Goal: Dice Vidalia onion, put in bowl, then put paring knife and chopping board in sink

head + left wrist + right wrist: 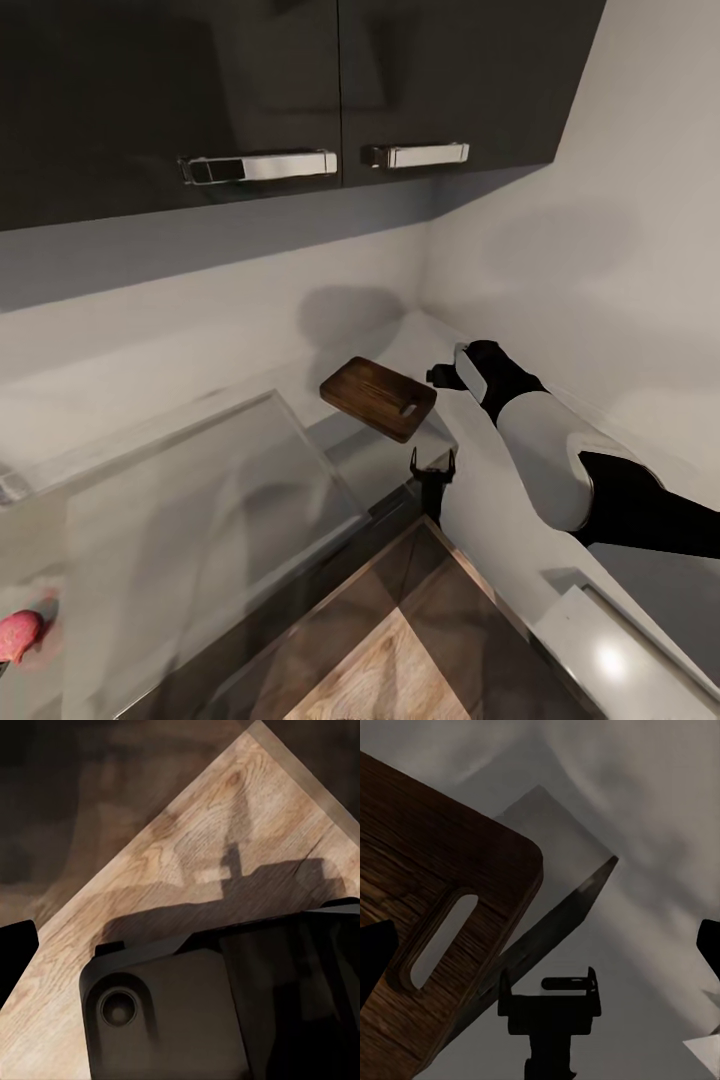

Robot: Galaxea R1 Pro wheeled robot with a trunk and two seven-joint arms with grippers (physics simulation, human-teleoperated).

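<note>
Reaching beside chopping board, right pincer (spread wide, empty), left pincer spread, no legible writing.

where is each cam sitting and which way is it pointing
Head view: on the robot's head, looking down into the counter corner at the chopping board; right arm shows.
Left wrist view: by the left gripper, facing the wooden floor; a dark part of the robot's body fills the foreground.
Right wrist view: by the right gripper, facing the chopping board.
Head and right wrist views share the board.
</note>
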